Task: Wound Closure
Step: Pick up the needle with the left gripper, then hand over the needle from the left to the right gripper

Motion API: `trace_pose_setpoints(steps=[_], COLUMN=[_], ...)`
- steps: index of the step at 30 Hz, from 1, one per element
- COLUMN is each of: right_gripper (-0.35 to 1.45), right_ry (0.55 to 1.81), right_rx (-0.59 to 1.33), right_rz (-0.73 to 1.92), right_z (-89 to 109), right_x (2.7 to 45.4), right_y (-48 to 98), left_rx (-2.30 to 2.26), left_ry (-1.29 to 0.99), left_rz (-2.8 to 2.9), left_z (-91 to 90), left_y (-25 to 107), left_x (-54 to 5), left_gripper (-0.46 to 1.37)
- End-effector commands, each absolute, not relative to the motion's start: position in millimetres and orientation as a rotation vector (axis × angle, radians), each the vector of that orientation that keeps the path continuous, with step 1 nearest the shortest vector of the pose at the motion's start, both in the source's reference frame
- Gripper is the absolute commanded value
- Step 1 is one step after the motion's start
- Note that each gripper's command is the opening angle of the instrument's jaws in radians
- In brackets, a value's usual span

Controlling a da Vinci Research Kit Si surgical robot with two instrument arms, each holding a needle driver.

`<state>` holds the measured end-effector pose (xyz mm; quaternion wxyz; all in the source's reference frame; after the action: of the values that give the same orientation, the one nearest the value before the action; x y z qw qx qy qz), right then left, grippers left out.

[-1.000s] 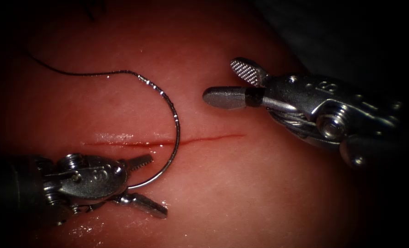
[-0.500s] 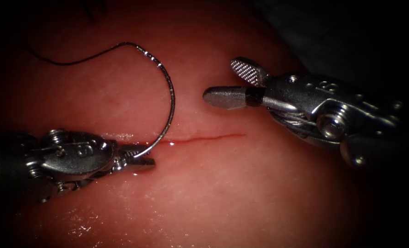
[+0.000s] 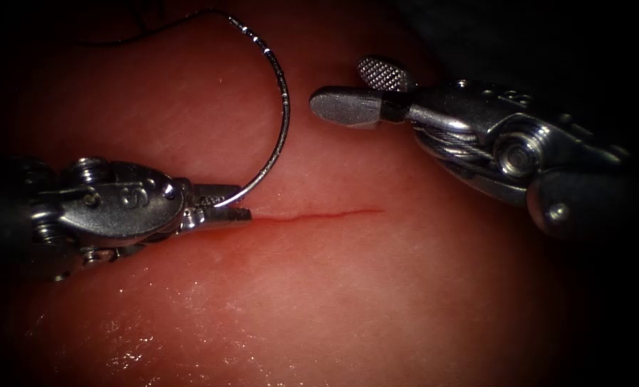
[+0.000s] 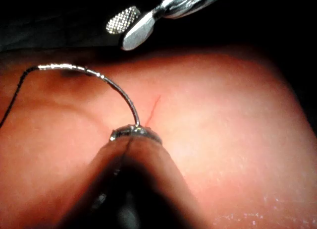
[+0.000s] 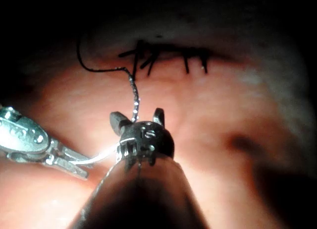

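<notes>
The left tool (image 3: 222,204) comes in from the endoscope view's left, its shaft fading into dark shadow so that only the steel wrist and fingers are clear. A stamped mark on its wrist housing looks like a digit or two but is too faint to read. Its ridged fingers are clamped on the needle (image 3: 280,107) near one end, near the middle of the cut (image 3: 319,213), just over the tissue (image 3: 348,287). The needle is a thin, shiny half-circle of wire; it arcs up and clear of the tissue, not stuck in it. Which end is the point is hard to tell, though the far end seems to carry the thread (image 3: 147,30). That thread is fine and black and runs off into the dark upper edge. In the right wrist view, dark cut ends of thread (image 5: 163,55) stand in a row on the far tissue. The cut is a thin red line, the tissue pink, smooth and wet-looking. The right tool (image 3: 355,89) hovers above the right part, fingers apart and empty, one with a cross-hatched grip face; its housing mark is unreadable too.
</notes>
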<state>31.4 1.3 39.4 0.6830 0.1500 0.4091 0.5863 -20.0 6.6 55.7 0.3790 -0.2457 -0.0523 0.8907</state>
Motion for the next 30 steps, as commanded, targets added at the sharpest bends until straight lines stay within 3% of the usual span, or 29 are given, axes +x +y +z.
trace_pose_setpoints(steps=[1,12,30], right_gripper=[0.75,0.75,0.73], right_ry=[0.896,0.677,0.627], right_rx=[0.342,0.362,0.176], right_rz=[1.316,1.322,1.273], right_z=[39.3,38.6,37.2], right_x=[31.4,32.5,34.1], right_y=[1.5,1.3,0.4], left_rx=[-0.6,-0.41,-0.294], left_ry=[-0.109,0.096,0.204], left_rz=[2.299,2.478,2.579], left_z=[55.6,54.9,53.2], left_y=[6.6,6.4,4.6], left_x=[-20.1,-22.0,-24.2], left_gripper=[-0.35,-0.35,-0.35])
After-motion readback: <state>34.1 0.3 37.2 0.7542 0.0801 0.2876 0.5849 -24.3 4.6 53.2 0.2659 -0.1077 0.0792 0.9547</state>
